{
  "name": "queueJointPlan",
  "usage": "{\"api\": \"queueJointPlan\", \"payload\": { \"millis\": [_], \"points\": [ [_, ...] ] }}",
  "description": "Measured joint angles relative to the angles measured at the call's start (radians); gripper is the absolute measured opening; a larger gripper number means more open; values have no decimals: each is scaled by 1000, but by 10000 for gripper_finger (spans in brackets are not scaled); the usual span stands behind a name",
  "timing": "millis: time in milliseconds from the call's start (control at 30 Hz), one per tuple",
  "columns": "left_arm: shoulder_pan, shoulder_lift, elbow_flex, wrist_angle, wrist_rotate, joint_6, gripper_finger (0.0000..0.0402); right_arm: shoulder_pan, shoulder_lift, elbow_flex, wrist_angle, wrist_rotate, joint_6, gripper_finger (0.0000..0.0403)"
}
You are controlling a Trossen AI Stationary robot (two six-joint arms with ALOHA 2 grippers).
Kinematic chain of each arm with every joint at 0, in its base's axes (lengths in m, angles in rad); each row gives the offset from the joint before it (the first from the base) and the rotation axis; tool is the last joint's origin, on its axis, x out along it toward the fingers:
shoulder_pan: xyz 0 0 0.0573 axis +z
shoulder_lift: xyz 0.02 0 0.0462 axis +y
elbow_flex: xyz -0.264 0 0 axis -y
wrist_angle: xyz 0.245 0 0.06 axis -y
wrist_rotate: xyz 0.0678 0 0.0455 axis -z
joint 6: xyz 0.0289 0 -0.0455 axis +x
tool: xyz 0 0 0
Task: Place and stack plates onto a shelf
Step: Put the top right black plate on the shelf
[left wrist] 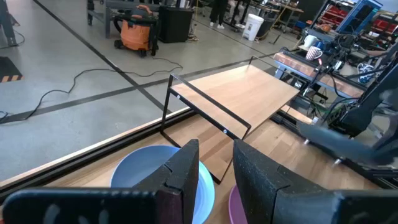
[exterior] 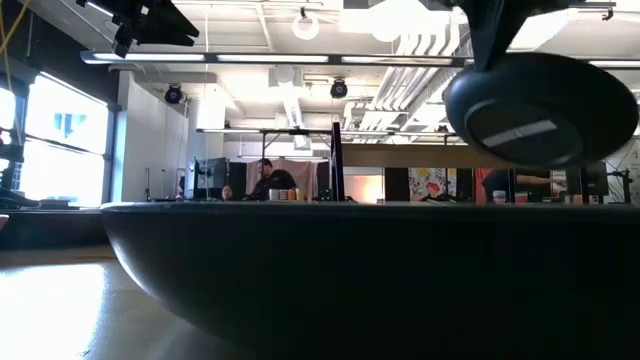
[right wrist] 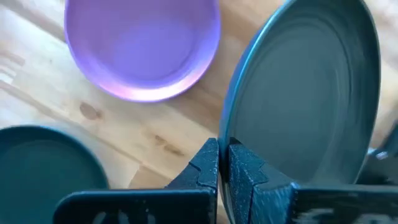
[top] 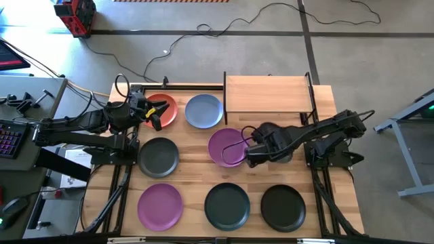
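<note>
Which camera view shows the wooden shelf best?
The high view: the whole shelf shows from above. The left wrist view shows its board and dark frame at an angle. The right wrist view does not show it, and the low view gives no clear sight of it.

matt smooth plates (top: 160,206), light wood shelf (top: 266,93).

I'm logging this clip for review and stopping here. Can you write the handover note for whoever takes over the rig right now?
The right gripper has its jaws shut on the rim of a dark plate, held up off the table.
The left gripper has open jaws, holds nothing and hangs over the orange plate.
On the table: the orange plate, pale blue plate, two purple plates, three dark plates.
The shelf has no plate on it yet.
Done: one plate picked up. Left: all eight to place and stack.
</note>
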State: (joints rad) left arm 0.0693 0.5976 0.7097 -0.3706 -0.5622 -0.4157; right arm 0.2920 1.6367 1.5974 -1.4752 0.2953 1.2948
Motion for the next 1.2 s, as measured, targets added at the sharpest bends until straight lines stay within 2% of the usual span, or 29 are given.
{"api": "queueJointPlan", "payload": {
  "millis": [200,500,767,933,1200],
  "points": [
    [0,0,0,0,-2,0,88,-34,-1,102,-98,114,-95,0],
    [3,0,0,0,-6,0,88,-197,-6,167,-96,302,-494,0],
    [3,0,0,0,-71,0,88,-382,-6,167,-96,413,-833,0],
    [3,0,0,1,-80,0,88,-496,-30,70,-82,384,-933,0],
    [3,0,0,1,-83,0,88,-575,-118,-97,73,314,-1094,0]
  ]
}}
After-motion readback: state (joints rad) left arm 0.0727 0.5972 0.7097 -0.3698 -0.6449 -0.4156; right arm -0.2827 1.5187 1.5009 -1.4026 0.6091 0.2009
